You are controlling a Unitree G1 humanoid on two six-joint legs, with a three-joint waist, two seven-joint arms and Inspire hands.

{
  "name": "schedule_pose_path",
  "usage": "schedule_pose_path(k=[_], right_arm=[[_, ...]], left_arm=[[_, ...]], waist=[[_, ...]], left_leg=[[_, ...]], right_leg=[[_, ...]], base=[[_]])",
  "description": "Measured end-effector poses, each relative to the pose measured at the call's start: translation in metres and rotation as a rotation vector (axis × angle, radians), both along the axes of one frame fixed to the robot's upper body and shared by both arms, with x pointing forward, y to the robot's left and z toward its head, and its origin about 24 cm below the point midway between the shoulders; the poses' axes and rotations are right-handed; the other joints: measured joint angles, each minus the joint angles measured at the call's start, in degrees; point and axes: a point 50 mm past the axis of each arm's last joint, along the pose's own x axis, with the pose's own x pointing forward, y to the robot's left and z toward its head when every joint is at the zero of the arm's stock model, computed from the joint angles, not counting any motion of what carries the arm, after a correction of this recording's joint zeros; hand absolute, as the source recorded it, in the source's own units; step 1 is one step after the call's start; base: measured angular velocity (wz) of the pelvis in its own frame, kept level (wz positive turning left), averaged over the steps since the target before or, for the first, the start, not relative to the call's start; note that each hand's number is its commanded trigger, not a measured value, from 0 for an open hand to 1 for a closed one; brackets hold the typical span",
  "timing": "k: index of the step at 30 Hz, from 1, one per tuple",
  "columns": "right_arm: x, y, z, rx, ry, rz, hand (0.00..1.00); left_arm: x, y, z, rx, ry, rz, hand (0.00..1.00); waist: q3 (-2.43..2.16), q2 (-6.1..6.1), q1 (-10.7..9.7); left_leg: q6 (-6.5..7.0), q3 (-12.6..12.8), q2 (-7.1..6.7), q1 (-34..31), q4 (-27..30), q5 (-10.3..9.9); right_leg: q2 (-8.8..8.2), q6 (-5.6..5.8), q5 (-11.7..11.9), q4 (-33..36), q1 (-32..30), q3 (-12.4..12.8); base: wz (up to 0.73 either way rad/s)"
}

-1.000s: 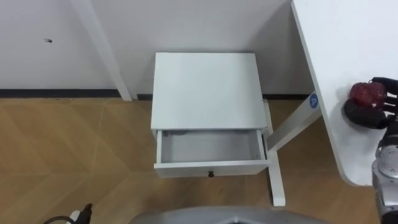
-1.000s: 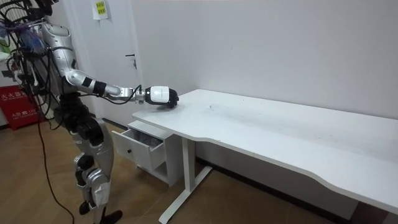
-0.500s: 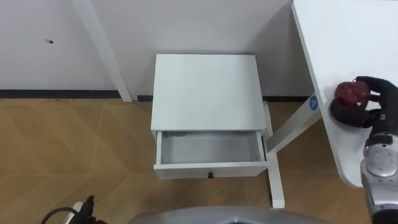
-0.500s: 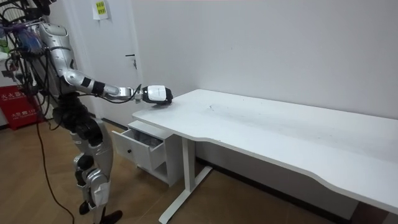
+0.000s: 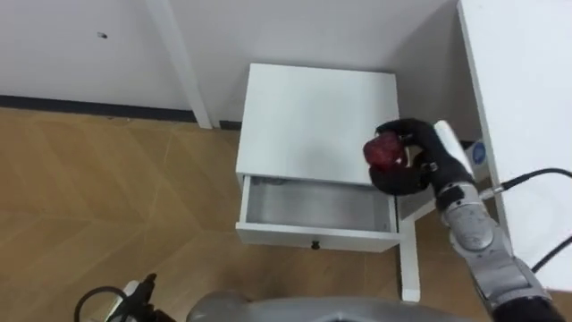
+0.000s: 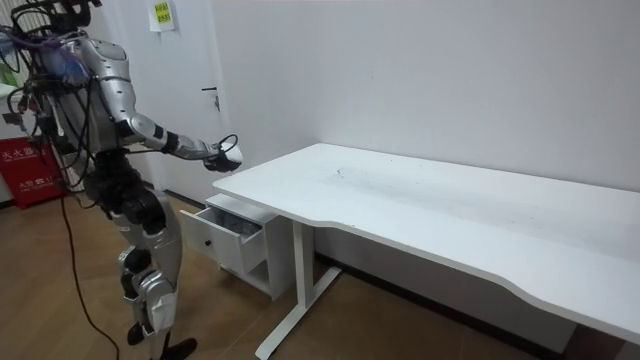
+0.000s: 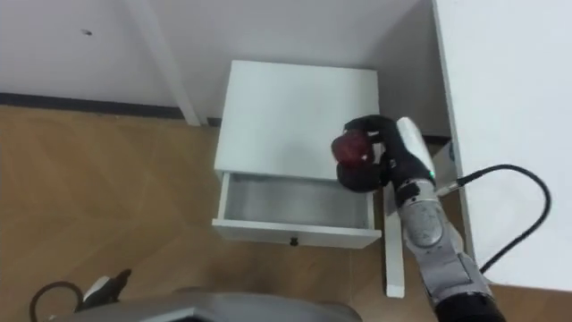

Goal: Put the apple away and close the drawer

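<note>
A dark red apple (image 5: 384, 150) (image 7: 352, 148) is held in my right hand (image 5: 413, 166) (image 7: 376, 167), whose black fingers curl round it. The hand hangs in the air over the right part of the white nightstand (image 5: 315, 114), just behind the right end of its open drawer (image 5: 313, 205) (image 7: 293, 204). The drawer's grey inside looks empty, and a small dark knob sits on its front. In the room view I stand beside the nightstand with my right hand (image 6: 222, 155) stretched out above the open drawer (image 6: 236, 229). My left hand (image 5: 136, 295) shows low at the bottom left edge.
A white desk (image 5: 527, 98) (image 6: 450, 205) runs along my right, its leg (image 5: 409, 259) standing close to the nightstand's right side. A white slanted post (image 5: 183, 67) and the wall lie behind. Wooden floor spreads to the left of the nightstand.
My right hand has lifted the apple off the desk's edge and carried it left, over the nightstand near the drawer. The eye view has shifted as my head turned.
</note>
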Motion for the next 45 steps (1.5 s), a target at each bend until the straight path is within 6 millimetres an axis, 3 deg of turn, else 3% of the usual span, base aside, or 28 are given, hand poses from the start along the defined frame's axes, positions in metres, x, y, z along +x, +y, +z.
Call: schedule_pose_path(k=[2,6,11,23,24,25,26,32,45], right_arm=[[0.008,0.006,0.005,-0.010,-0.024,0.037,1.00],[0.014,0.013,0.008,-0.045,-0.046,0.068,1.00],[0.008,0.028,0.000,-0.036,0.011,0.140,1.00],[-0.002,0.031,-0.016,-0.043,0.132,0.194,1.00],[-0.003,0.032,-0.017,-0.043,0.138,0.197,0.95],[-0.005,0.032,-0.018,-0.040,0.150,0.202,0.56],[-0.006,0.032,-0.019,-0.038,0.159,0.207,0.00],[-0.012,0.029,-0.027,-0.039,0.205,0.205,0.00],[-0.016,0.025,-0.033,-0.068,0.230,0.198,0.00]], left_arm=[[0.000,0.000,0.000,0.000,0.001,-0.002,0.00],[-0.002,-0.001,-0.001,-0.009,0.016,-0.001,0.00],[-0.003,-0.002,-0.001,-0.008,0.022,-0.002,0.00],[0.013,-0.006,0.000,-0.011,-0.014,-0.034,0.00],[0.014,-0.006,0.000,-0.011,-0.014,-0.038,0.00],[0.014,-0.007,0.000,-0.012,-0.015,-0.047,0.00],[0.014,-0.008,0.000,-0.014,-0.013,-0.056,0.00],[0.018,-0.014,-0.001,-0.025,-0.016,-0.091,0.00],[0.017,-0.016,-0.002,-0.019,-0.020,-0.094,0.00]], waist=[[0.19,-0.36,1.0],[0.13,-0.68,1.4],[0.28,-0.30,1.6],[0.20,0.08,1.5],[0.22,0.13,1.4],[0.21,0.20,1.4],[0.17,0.26,1.4],[0.02,0.54,1.3],[0.47,1.39,1.2]], left_leg=[[0.01,-0.5,-0.06,-0.2,0.0,0.0],[0.08,-1.5,-0.26,-1.1,0.3,0.0],[0.10,-2.3,-0.48,-1.5,0.3,0.1],[0.17,-2.5,-0.59,-2.3,0.8,0.1],[0.18,-2.6,-0.60,-2.4,0.8,0.1],[0.18,-2.6,-0.60,-2.5,0.9,0.1],[0.18,-2.7,-0.60,-2.8,1.0,0.1],[0.22,-3.2,-0.68,-2.8,1.4,0.1],[0.30,-3.2,-0.64,-3.2,2.1,0.1]], right_leg=[[-0.02,0.00,0.0,0.0,0.0,-0.9],[-0.10,0.00,0.0,0.0,0.1,-2.4],[-0.16,0.01,0.0,-0.1,0.0,-2.5],[-0.21,0.02,0.0,-0.1,-0.1,-3.1],[-0.21,0.02,0.0,-0.1,-0.1,-3.2],[-0.21,0.02,0.0,-0.1,-0.2,-3.3],[-0.21,0.02,0.0,-0.1,-0.2,-3.4],[-0.24,0.02,0.0,-0.1,0.0,-3.9],[-0.22,0.02,0.0,0.0,-0.1,-3.9]], base=[[0.13],[0.21],[0.04],[0.02],[0.06],[0.04],[0.04],[0.06],[0.00]])
